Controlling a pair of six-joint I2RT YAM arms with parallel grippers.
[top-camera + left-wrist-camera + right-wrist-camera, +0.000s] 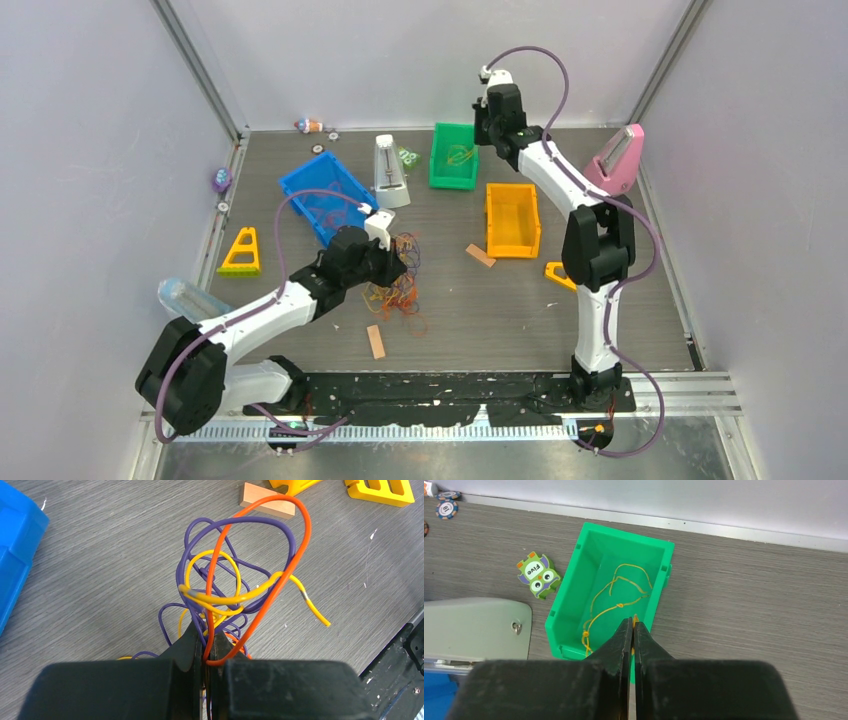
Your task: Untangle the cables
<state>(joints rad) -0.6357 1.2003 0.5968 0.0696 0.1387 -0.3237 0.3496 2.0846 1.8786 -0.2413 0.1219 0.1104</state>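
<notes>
Fingers (622,641) pressed together above green bin (585,570) containing yellow cable (620,605).

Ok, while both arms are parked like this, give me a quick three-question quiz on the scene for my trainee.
1. True or false: the left gripper is shut on strands of the cables.
2. Which colour is missing from the strands in the left wrist view? A purple, B green, C orange.
3. Fill in: the yellow strand below the shut right gripper lies in the ____ bin.
Key: 1 true. 2 B. 3 green, meaning the green bin.
</notes>
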